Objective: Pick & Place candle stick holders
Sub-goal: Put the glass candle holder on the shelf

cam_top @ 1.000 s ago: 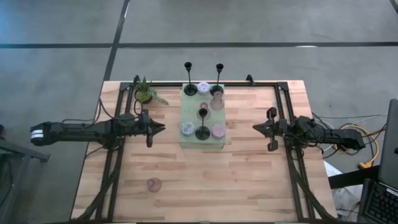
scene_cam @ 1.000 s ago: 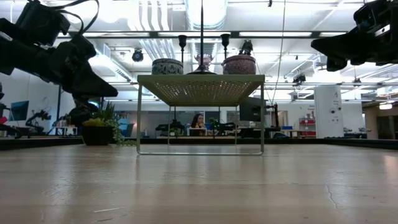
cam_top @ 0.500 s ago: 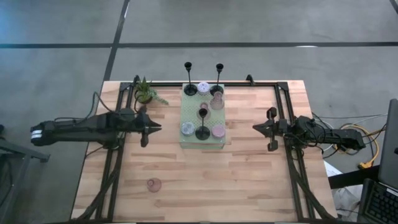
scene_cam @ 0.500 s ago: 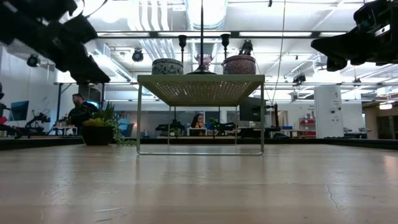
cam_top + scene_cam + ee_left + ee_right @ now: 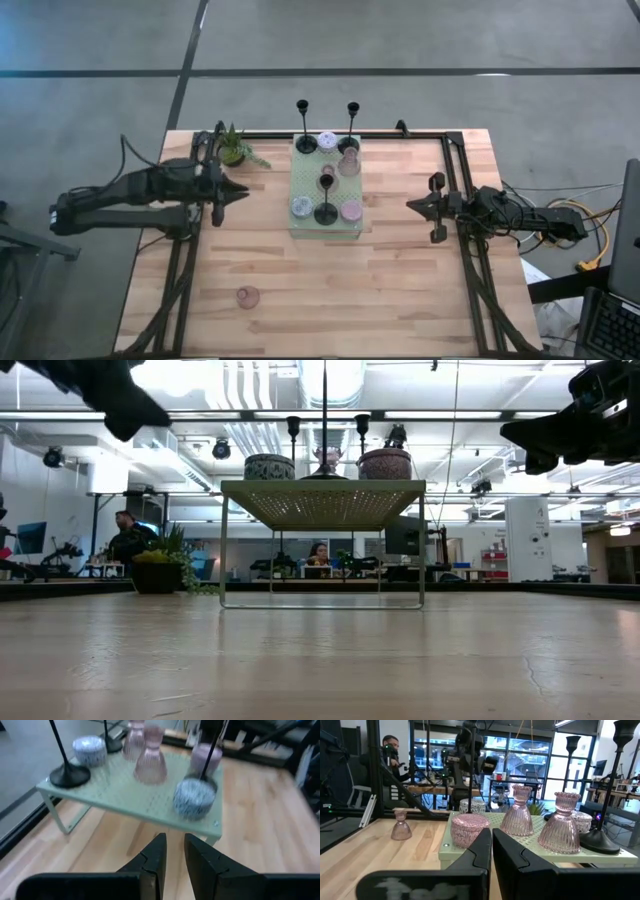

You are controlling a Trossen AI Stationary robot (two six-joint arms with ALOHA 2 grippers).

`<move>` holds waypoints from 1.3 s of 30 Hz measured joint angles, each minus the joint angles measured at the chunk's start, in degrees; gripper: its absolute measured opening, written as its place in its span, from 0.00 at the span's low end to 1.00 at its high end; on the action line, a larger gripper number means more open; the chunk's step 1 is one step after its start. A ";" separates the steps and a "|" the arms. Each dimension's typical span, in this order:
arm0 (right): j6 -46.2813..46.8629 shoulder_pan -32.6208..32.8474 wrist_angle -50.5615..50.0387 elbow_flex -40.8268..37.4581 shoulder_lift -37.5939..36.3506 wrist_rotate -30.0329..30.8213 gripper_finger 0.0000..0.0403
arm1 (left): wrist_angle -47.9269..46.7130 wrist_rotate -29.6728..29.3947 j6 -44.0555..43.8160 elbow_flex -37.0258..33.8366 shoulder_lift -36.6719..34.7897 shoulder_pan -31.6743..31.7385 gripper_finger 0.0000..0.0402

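Landmark = green stand (image 5: 325, 226), mid-surface (image 5: 380, 290).

L to R: left gripper (image 5: 232, 194) hangs in the air well left of stand, just past the potted plant (image 5: 234, 147), pointing at the stand. Its fingers (image 5: 156, 851) are a narrow slit apart w/ nothing between them – holding nothing. One small pink holder (image 5: 246, 296) sits alone on the bare surface, well left of and nearer than the stand. On the stand: 3 black stemmed candlesticks – two at the far edge (image 5: 305, 143), (image 5: 351, 141), one at the near edge (image 5: 325, 213) – plus squat cups and ribbed pink pieces crowded between. Right gripper (image 5: 414, 205) waits right of stand, fingers (image 5: 487, 845) pressed together, empty.

Progress, as I judge it: one pink holder is off the stand, rest still on it, so either early if unloading or nearly done if loading. Can't tell which way the move goes.

Count: black sticks 3; patterned round cups 2 (far (image 5: 327, 140), near-left (image 5: 301, 206)); pink lidded cup 1 (image 5: 351, 210); ribbed pink stemmed pieces on stand 2 (right wrist view); lone pink one off stand 1. Anything hidden behind the stems – can't tell. Plant 1, stand 1.
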 joint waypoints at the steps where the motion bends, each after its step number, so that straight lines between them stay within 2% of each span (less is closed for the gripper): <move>1: 0.00 0.00 -0.02 -0.01 0.00 0.00 0.02 | 0.13 0.46 -0.93 0.61 0.00 -0.01 0.18; 6: 0.02 0.00 0.00 0.01 0.04 0.00 0.02 | -0.45 2.48 -6.02 1.67 -0.58 -0.01 0.18; 12: 0.00 0.00 0.00 0.01 0.02 0.00 0.02 | -2.54 8.95 -9.68 1.65 -1.97 -0.01 0.18; 16: 0.00 0.00 -0.01 0.01 0.00 0.00 0.02 | -6.10 9.13 -14.09 1.65 -2.93 -0.03 0.18; 21: 0.00 0.00 -0.02 0.01 0.00 0.00 0.02 | -5.00 9.44 -20.23 1.63 -2.87 -1.36 0.18; 31: 0.00 0.00 -0.02 0.01 0.00 0.00 0.02 | -0.74 1.45 -14.25 1.10 3.20 -10.90 0.15; 39: 0.00 0.00 0.00 0.01 0.00 0.00 0.02 | 1.12 -4.25 -21.58 1.10 5.08 -17.93 0.15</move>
